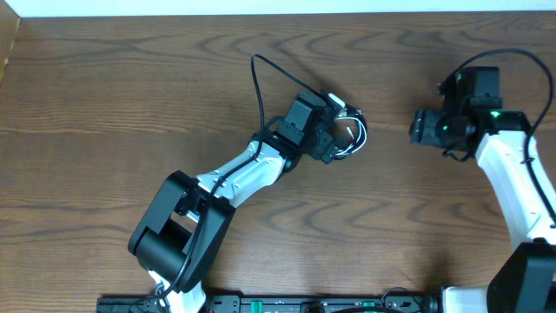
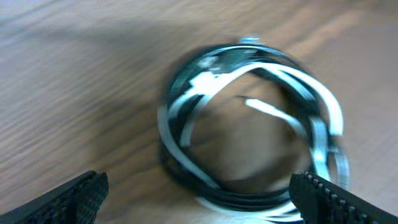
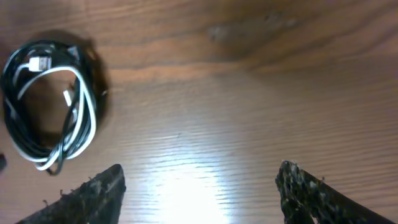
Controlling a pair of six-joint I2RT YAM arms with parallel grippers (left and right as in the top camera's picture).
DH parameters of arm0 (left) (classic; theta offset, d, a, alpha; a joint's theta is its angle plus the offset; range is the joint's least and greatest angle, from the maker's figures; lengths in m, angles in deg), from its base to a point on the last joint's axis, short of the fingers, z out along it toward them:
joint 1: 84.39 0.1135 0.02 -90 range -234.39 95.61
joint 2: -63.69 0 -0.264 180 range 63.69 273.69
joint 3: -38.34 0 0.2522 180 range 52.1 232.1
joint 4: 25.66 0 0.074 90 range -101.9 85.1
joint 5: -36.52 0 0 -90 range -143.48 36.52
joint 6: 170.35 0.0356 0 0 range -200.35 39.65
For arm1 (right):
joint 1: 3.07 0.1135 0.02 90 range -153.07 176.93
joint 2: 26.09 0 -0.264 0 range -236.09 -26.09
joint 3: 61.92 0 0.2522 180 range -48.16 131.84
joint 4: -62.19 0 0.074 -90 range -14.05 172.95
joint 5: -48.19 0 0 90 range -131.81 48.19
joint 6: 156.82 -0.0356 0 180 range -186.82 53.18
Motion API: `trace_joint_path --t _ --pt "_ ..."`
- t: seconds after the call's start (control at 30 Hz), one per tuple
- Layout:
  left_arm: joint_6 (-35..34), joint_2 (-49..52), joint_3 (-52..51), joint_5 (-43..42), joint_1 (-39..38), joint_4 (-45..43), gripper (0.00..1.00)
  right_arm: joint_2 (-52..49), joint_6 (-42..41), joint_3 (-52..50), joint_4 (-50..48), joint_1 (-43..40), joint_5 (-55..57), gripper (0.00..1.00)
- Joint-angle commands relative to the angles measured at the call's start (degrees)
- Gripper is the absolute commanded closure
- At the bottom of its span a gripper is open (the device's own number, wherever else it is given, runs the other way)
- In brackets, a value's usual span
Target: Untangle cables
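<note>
The cables [image 1: 354, 132], black and white wound into one coil, lie toward 2 o'clock of the table's [image 1: 130, 87] middle. Closing across the whole coil would likely pinch both cords together and lift the tangle as one lump, or drag it tighter. The left gripper [image 2: 200, 198] hangs right over the coil, fingers [image 2: 74, 196] spread wide, holding nothing; contact cannot be told. The right gripper [image 3: 200, 194], well apart at 3 o'clock, gapes empty too.

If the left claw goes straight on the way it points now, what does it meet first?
Most likely the coiled black and white cables: they lie right ahead of the open left claw. Depth is unclear.
</note>
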Motion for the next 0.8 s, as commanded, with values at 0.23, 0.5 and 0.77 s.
trace_joint_path --t 0.23,0.5,0.77 --pt "-6.1 -3.2 2.1 0.2 7.4 4.0 0.02 -0.2 -6.9 -5.5 -7.3 10.5 1.6 0.26" --pt "-5.6 -10.8 2.1 -19.5 14.5 12.2 0.02 -1.4 -8.8 -5.5 -8.5 14.7 6.5 0.43" --pt "-3.1 -11.9 2.0 -24.5 16.9 15.4 0.02 -7.3 -11.6 -5.5 -11.5 19.5 6.5 0.41"
